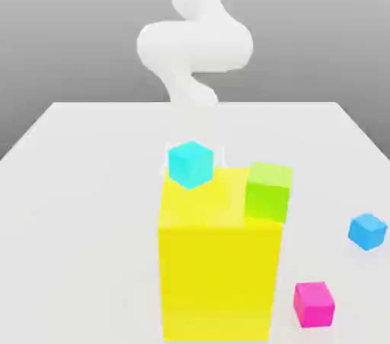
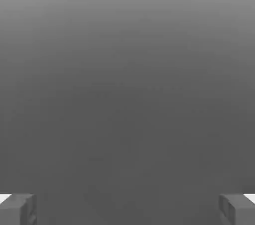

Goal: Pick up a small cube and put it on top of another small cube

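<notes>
White matte bench [image 1: 84,183] carries flat-shaded, sharp-edged solids: a big yellow block [image 1: 217,274] at the near edge's middle, a turquoise cube [image 1: 190,164] by the block's far top corner, a lime-green cube [image 1: 268,191] resting on its near top corner toward the exterior view's right. The small azure-blue cube [image 1: 368,230] sits by the bench edge at the exterior view's right, a magenta cube [image 1: 314,304] nearer the near edge, apart from it. Smooth white arm [image 1: 194,46] curls at the far edge; tool [image 2: 127,209] released, grey blocky fingertips [image 2: 17,209] spread wide, nothing between.
</notes>
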